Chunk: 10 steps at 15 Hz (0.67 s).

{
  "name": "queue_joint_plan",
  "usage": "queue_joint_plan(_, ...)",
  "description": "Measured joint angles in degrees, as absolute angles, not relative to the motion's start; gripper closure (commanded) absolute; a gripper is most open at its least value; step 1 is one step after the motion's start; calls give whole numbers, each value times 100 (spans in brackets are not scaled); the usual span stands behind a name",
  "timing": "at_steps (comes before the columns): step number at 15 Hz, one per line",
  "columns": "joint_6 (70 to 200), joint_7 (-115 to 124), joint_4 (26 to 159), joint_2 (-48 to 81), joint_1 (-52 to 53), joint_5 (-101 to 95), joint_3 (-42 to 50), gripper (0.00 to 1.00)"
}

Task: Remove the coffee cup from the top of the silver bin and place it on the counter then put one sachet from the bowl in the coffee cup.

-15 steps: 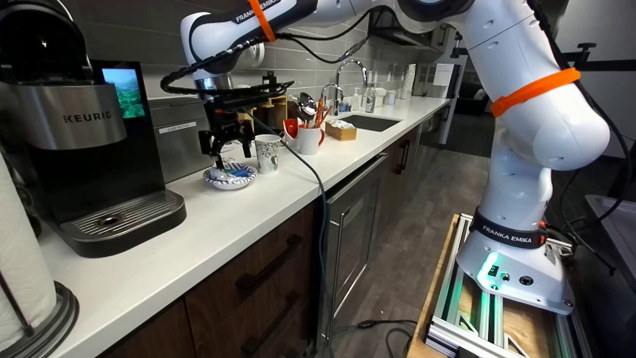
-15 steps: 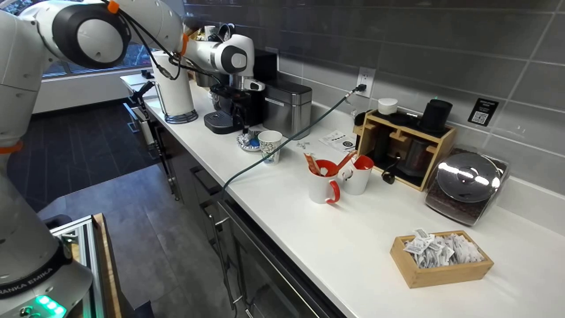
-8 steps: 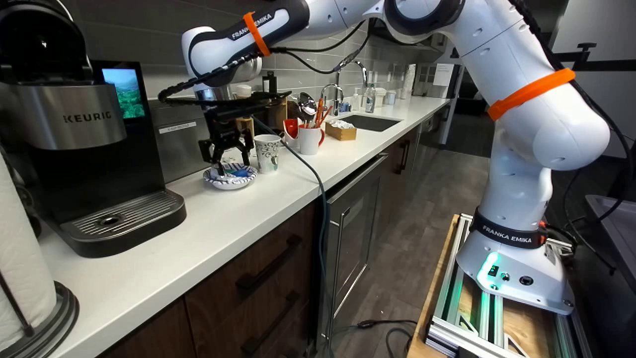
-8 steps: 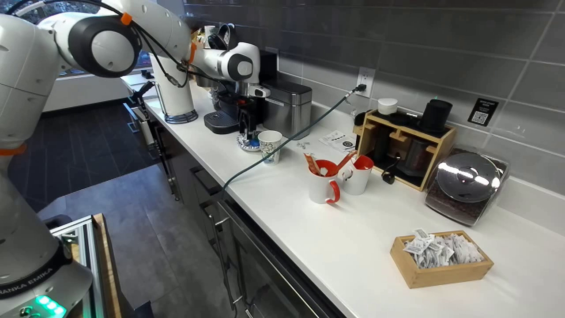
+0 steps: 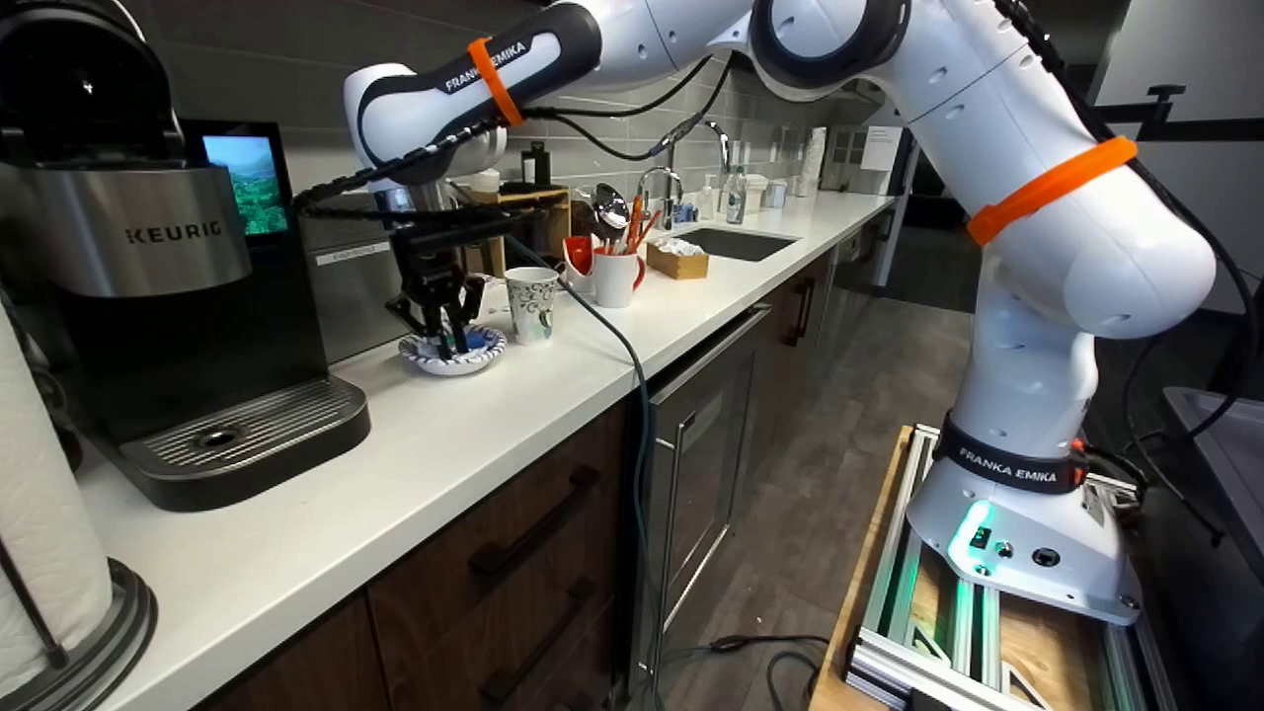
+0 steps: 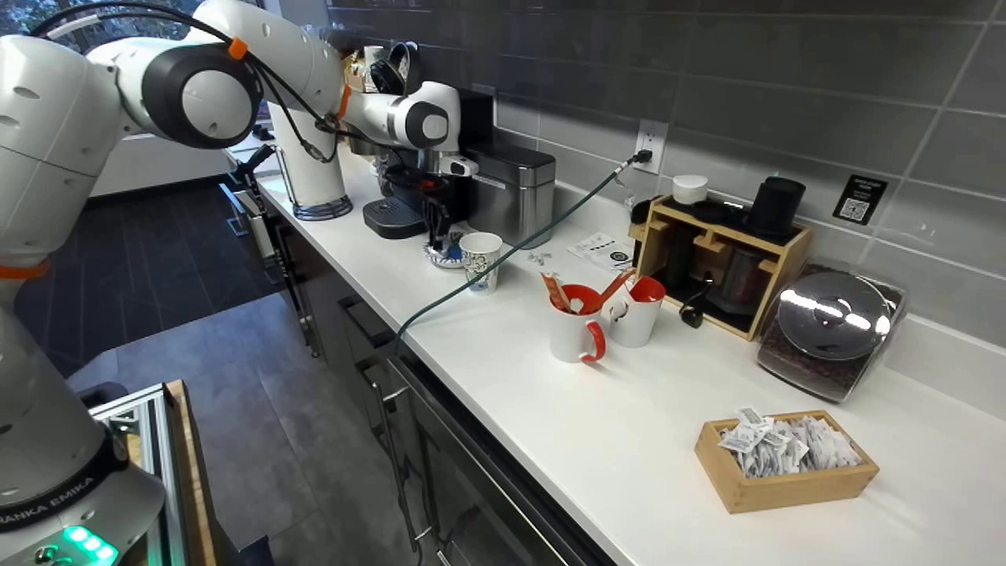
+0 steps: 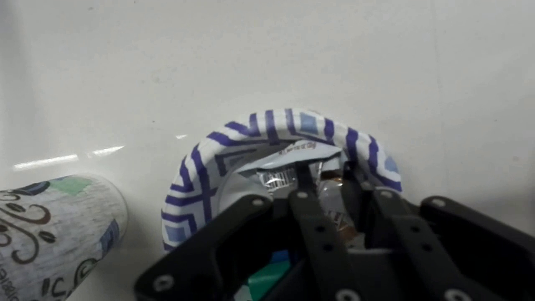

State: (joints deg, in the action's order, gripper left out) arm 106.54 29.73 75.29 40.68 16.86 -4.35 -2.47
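Note:
The coffee cup (image 5: 533, 308), pale paper with a dark swirl pattern, stands upright on the white counter (image 5: 474, 425). Just beside it is the bowl (image 7: 184, 205), white with blue-purple stripes. Several sachets lie in it: a white one (image 7: 307, 154) and, partly hidden under the fingers, a green one (image 7: 267, 279). My gripper (image 7: 327, 173) points down into the bowl, its fingertips close together but with a narrow gap. Shiny sachet wrapping shows in that gap; whether it is pinched I cannot tell. Behind the bowl rises the silver bin (image 6: 511, 189).
A Keurig machine (image 5: 188, 237) stands on the near side of the bin. A dark cable (image 6: 511, 251) crosses the counter close to the cup. Farther along are a white-and-red mug (image 6: 574, 334) and a wooden box of packets (image 6: 786, 487).
The gripper has sunk deeper into the bowl, and its fingers have come from wide apart to nearly together. The bowl has shifted slightly. The cup has stayed put.

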Motion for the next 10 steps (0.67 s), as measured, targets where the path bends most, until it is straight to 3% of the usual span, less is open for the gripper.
queue_joint_plan(9, 10630, 3075, 7444, 3943, 1674, -215, -251, 100)
queue_joint_plan(10, 10630, 3075, 7468, 3873, 1676, -186, -258, 74)
